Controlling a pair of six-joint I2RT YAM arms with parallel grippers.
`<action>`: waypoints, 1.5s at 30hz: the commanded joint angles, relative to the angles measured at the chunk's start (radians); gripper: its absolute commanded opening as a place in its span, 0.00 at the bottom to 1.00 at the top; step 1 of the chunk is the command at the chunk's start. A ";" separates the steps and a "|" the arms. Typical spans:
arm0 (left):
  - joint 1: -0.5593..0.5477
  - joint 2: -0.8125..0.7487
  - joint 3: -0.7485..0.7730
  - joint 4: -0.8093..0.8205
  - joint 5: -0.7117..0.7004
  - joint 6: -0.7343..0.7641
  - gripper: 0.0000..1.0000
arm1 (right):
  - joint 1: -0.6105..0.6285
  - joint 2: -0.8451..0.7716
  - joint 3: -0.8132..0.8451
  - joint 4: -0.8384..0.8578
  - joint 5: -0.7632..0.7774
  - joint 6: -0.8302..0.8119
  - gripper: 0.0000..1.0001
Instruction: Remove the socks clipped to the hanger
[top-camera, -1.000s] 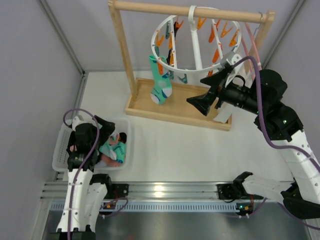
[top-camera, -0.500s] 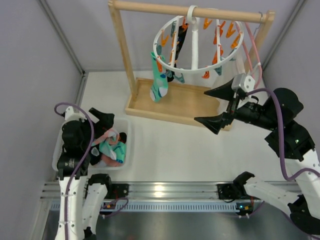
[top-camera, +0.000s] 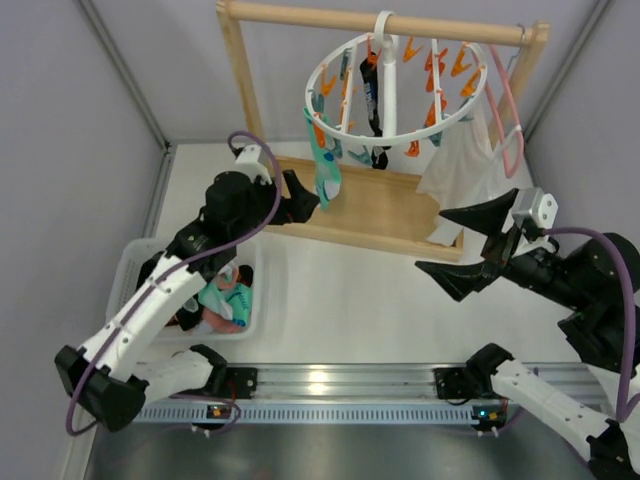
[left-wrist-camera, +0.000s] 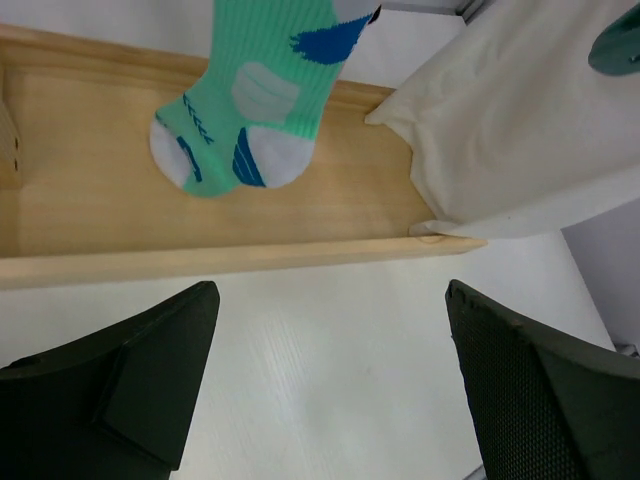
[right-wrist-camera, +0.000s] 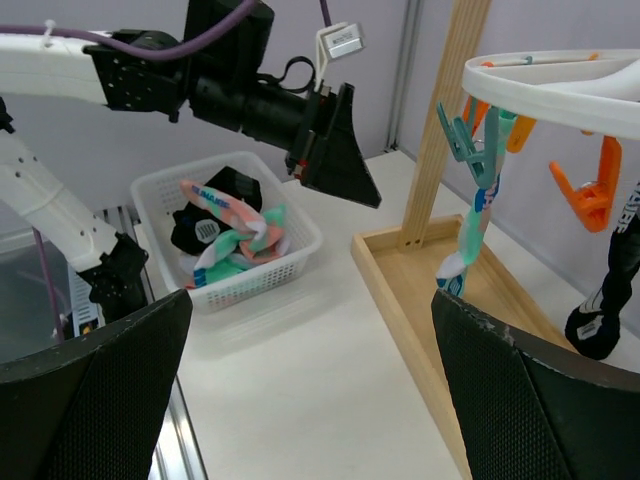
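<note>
Bright, even light from overhead — shadows soft, faint. Small glare patch on the metal rail (top-camera: 318, 382) in top view. Wrist pics sharp, w/ slight wide-angle bending at edges.

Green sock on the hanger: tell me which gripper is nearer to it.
Left. The left gripper is open right beside the toe of the green sock; the right gripper is open far off to the other side, near the white cloth.

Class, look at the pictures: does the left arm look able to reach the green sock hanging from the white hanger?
Probably yes. The left end effector is open and faces the green sock from close by, with nothing between them; the sock hangs free above the wooden tray.
</note>
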 joint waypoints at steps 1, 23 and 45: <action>-0.039 0.069 0.000 0.255 -0.143 0.108 0.99 | -0.011 -0.047 -0.021 0.026 0.049 0.058 0.99; 0.138 0.550 -0.138 1.146 0.315 0.300 0.99 | -0.011 -0.142 -0.150 0.042 -0.008 0.088 0.99; 0.181 0.807 0.059 1.274 0.427 0.249 0.03 | -0.011 -0.099 -0.198 0.067 -0.081 0.066 1.00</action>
